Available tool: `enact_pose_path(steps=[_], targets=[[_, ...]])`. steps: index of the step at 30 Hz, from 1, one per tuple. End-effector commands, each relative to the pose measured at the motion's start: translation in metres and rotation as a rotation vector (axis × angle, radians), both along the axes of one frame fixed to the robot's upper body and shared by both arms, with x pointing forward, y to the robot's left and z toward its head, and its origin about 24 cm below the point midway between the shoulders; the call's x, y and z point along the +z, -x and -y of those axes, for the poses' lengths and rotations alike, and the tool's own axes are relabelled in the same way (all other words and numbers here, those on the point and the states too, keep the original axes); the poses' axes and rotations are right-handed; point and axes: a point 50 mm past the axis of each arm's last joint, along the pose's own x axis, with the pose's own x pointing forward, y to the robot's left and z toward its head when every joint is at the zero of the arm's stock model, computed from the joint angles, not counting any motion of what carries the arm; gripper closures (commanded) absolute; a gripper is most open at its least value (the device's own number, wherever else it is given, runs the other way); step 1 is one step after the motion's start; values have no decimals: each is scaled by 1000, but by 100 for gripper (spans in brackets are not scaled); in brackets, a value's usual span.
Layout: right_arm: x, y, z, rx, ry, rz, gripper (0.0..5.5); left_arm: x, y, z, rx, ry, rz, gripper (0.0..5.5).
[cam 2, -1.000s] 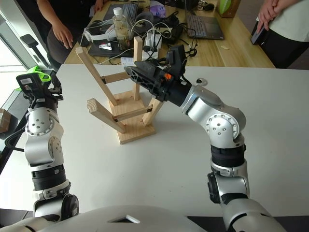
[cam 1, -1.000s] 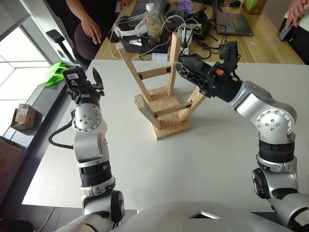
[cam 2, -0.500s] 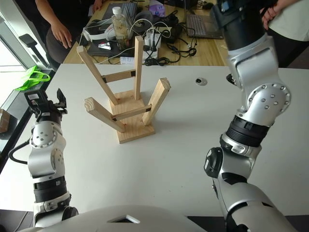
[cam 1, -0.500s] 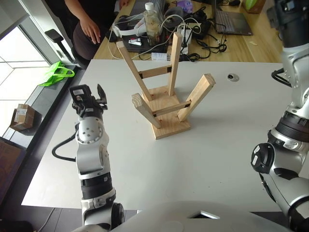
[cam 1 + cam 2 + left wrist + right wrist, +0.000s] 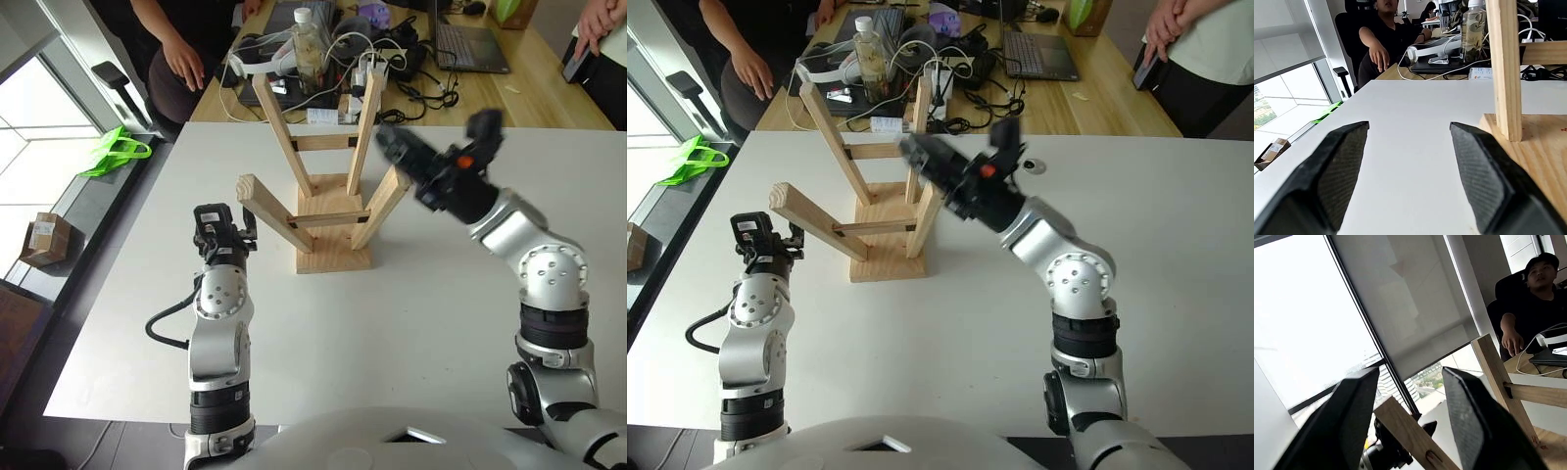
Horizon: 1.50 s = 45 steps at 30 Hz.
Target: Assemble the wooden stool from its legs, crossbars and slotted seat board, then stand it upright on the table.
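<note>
The light wooden stool (image 5: 331,211) is upside down in the middle of the big white table (image 5: 421,323). Its flat square seat board (image 5: 334,260) lies on the table top. The four wooden legs (image 5: 284,132) poke up in the air and lean out to the sides. One leg leans far out to the robot's left. Thin wooden crossbars (image 5: 332,218) join the legs.

The left gripper (image 5: 1408,126) is low, close to the table, just beside the stool on the robot's left. It is near the tip of the leg that leans out. Its two black fingers (image 5: 1342,161) are about half open, and between them there is just table top. It holds nothing.

The right gripper (image 5: 1409,374) is up in the air on the other side of the stool, close to the leg on the robot's right. Its fingers (image 5: 1359,416) are a little under half open. I cannot tell if it touches the leg.

Behind the white table is a brown wooden desk (image 5: 544,93) with a clear plastic bottle (image 5: 309,37) and a dark laptop (image 5: 472,44).
</note>
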Motion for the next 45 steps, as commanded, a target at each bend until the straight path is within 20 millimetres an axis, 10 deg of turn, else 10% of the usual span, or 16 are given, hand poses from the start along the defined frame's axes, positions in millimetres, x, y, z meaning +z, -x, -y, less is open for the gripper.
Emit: enact_pose_path(steps=[1, 5, 10, 19, 27, 34, 41, 45], targets=[[50, -6, 50, -189, -316, 18, 313, 10, 2, -18, 43, -47, 22, 244], [16, -6, 84, -605, -179, -182, 313, 17, 15, -42, 128, -69, 24, 244], [-58, 8, 51, -928, 332, -318, 313, 29, 10, -31, 137, -25, 63, 244], [-67, 23, -2, -1048, 521, -198, 313, 64, -9, -24, 165, -12, 141, 244], [-77, 23, -11, -998, 558, -225, 313, 58, -17, 7, 7, -16, 47, 244], [-83, 21, 10, -1121, 597, -264, 313, 56, -4, -38, 204, -50, 25, 244], [-67, 22, -45, -773, 522, -76, 313, 37, -20, 85, -254, 140, -116, 244], [-72, 22, -45, -752, 521, -115, 313, 36, -21, 61, -154, 78, -116, 244]])
